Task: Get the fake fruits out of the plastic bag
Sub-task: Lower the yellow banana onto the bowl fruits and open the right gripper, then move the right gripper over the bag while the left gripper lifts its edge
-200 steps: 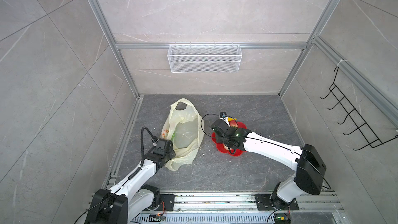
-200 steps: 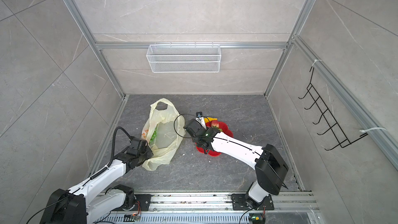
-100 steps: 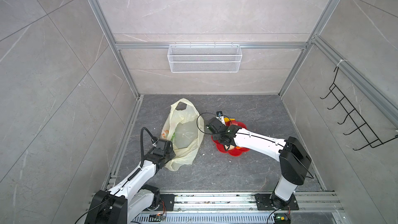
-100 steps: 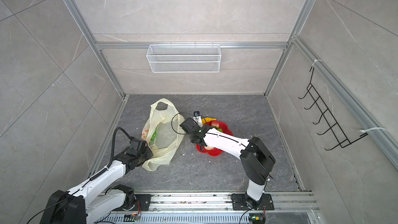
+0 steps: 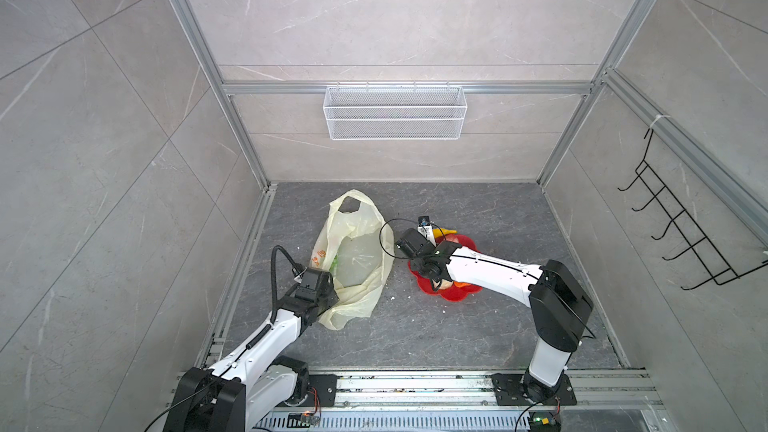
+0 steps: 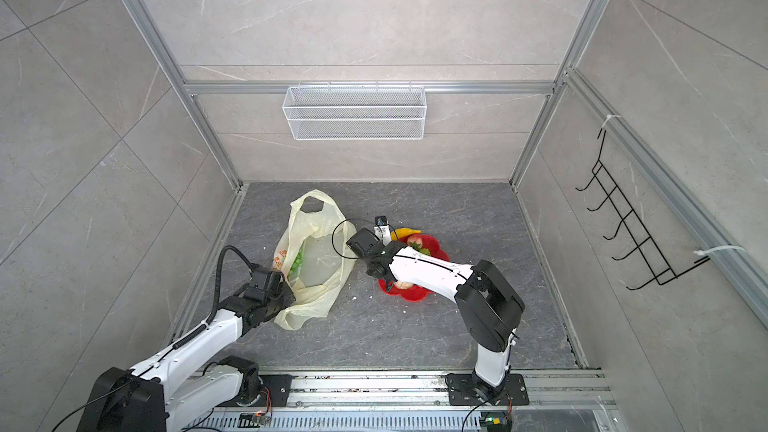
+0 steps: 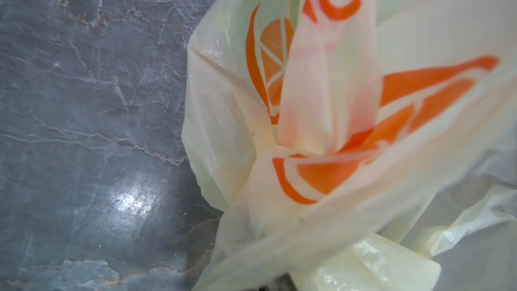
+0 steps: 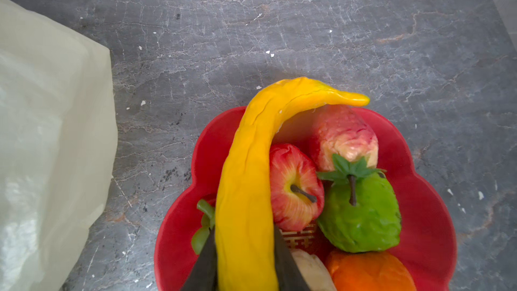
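Grey floor. Right gripper pinches the banana over a crowded plate: it may roll off. Left gripper clamps the bag.

Thin, crinkly, translucent plastic bag; veined grey stone-look floor with a dull sheen; glossy red plastic plate; wrinkled, matt banana; white wire-mesh metal basket; brushed aluminium frame rails.

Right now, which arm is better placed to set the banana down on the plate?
Right. Its jaws grip the banana above the plate; the left jaws pinch the bag, away from the plate.
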Available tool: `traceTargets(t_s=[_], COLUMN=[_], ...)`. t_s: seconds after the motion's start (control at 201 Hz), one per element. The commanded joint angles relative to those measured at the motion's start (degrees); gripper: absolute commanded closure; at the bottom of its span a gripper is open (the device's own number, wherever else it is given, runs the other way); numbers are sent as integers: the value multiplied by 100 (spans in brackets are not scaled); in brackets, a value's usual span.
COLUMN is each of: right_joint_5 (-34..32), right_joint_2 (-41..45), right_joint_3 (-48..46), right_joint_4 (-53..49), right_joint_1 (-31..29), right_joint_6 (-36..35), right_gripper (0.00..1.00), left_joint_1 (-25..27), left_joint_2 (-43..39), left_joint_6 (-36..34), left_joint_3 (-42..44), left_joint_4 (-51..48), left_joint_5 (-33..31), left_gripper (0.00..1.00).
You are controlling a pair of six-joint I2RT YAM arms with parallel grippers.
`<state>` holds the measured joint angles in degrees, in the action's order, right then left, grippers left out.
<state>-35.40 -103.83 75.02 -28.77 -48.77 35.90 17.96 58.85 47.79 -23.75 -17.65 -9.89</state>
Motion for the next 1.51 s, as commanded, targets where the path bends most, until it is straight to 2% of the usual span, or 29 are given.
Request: traceTargets(t_s=[0.0, 0.124, 0.254, 0.383, 0.851, 1.115, 1.229, 1.394, 1.508], right_joint_5=[-125, -133, -132, -120, 145, 299, 579, 1453, 1879], right_joint_2=[-149, -159, -155, -93, 8, 833, 1333, 1568, 1396], right_joint_3=[91, 67, 20, -73, -111, 8, -96, -172, -58], right_joint_4=[-146, -131, -119, -89, -11, -294, -162, 245, 602], right_joint_1=[-53, -104, -156, -187, -186, -189, -191, -224, -468], right_joint_6=[189, 248, 285, 321, 326, 13, -296, -561, -712], right_gripper=[73, 66, 65, 61, 56, 46, 45, 44, 44], left_joint_1=[-38, -32, -38, -37, -38, -37, -37, -20, -20], left_joint_2=[13, 12, 30, 48, 28, 93, 233, 455, 646], left_joint_6=[-143, -143, -147, -154, -147, -225, -462, -1077, -1263], left_joint_3=[-23, -25, -32, -37, -33, -71, -477, -1200, -1646], left_joint_4=[91, 95, 95, 87, 97, 155, -13, -378, -915], left_joint_5=[-11, -10, -15, -22, -13, 121, 198, -9, -87], left_gripper=[100, 100, 100, 100, 100, 100, 100, 100, 91])
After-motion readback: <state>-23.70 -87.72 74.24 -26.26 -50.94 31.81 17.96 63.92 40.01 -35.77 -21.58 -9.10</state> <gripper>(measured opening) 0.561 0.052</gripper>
